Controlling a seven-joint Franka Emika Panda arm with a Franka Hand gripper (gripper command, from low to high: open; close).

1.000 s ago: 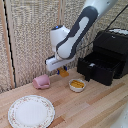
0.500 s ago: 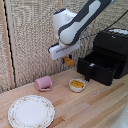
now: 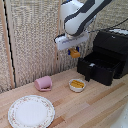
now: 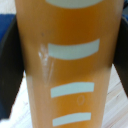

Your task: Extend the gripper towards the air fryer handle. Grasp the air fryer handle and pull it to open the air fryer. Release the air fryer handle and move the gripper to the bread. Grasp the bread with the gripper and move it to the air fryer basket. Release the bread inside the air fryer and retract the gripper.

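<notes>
My gripper (image 3: pixel 74 50) hangs in the air under the white and black arm, shut on the bread (image 3: pixel 75 54), a small orange-brown block. In the wrist view the bread (image 4: pixel 70 65) fills the picture, orange with pale stripes, with a dark finger (image 4: pixel 9 65) on each side. The air fryer (image 3: pixel 114 47) stands at the exterior view's right. Its basket (image 3: pixel 100 67) is pulled out, with the handle (image 3: pixel 87 74) jutting from its front. The bread is up and to the exterior view's left of the basket, apart from it.
A small white bowl (image 3: pixel 77 85) with something yellow in it sits on the wooden table, below the gripper. A pink cup (image 3: pixel 43 83) lies on its side to its left. A patterned plate (image 3: pixel 31 111) is at the front left. A woven screen stands behind.
The arm has risen from behind and to the left of the bowl, carrying the bread up and a little toward the air fryer. The basket stays pulled out.
</notes>
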